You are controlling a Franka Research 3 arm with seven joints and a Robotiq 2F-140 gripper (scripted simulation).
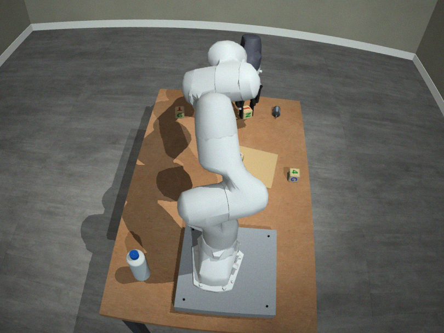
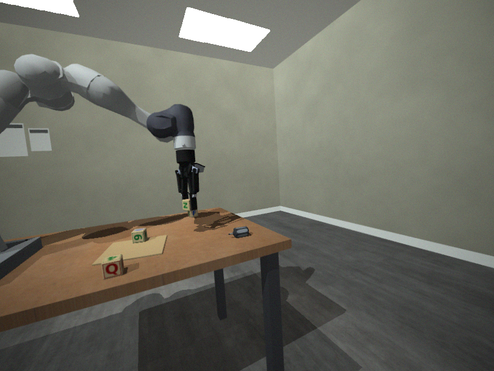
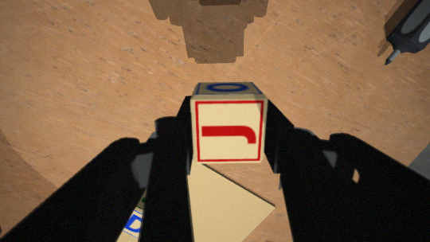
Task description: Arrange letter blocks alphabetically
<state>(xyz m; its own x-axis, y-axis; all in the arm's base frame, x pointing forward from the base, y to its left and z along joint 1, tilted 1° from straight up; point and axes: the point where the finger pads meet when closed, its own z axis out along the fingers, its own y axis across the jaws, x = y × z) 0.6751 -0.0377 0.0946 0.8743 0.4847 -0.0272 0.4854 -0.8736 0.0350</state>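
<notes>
Gripping 1 J block in claw, lifted; could land sideways without 1/4 turn, or knock D block through low approach

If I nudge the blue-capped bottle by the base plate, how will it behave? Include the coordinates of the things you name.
The blue-capped bottle (image 1: 138, 267) stands upright and is taller than it is wide, so a push up high would probably tip it. Its body looks round, so once down it may well roll. Whether it's full, I can't tell.
</notes>
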